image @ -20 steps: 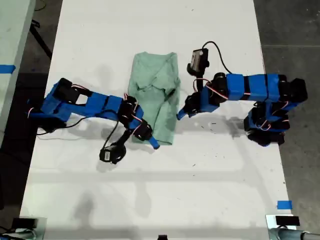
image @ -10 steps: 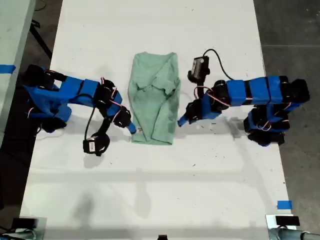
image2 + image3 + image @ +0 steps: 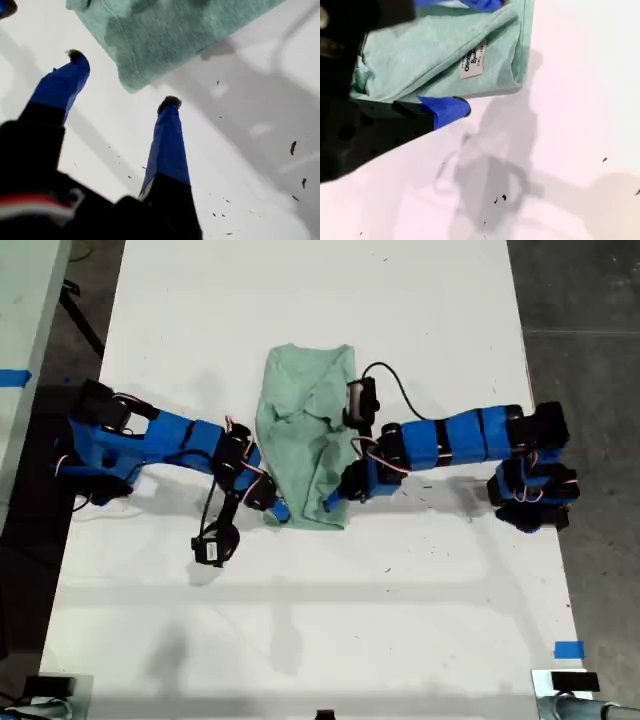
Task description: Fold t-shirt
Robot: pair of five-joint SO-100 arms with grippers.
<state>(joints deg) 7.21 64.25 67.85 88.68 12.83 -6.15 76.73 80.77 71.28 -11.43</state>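
Exterior view: a pale mint-green t-shirt [image 3: 305, 440] lies near the middle of a long white table [image 3: 300, 620]. It is folded into a narrow strip whose long axis runs from the view's top to its bottom. Two blue arms reach in from the view's left and right and meet at the strip's lower end. My first gripper [image 3: 278, 508], on the arm from the view's left, is at the lower left corner of the cloth. My second gripper [image 3: 333, 500], on the arm from the view's right, is over the lower right corner. Dark grey floor [image 3: 590, 300] borders the table on both sides, and a strip of blue tape [image 3: 568, 649] sits near the table's lower right in this view.

First wrist view: my first gripper [image 3: 122, 79] has its jaws spread wide with only bare table [image 3: 250, 150] between them. A rounded corner of the t-shirt [image 3: 165, 35] lies just beyond the tips.

Second wrist view: my second gripper [image 3: 475, 55] has a folded edge of the t-shirt [image 3: 430, 55] between its blue fingers [image 3: 445, 109]. The jaws are open and are not pinching the cloth. A small white label [image 3: 473, 60] shows on the fabric.
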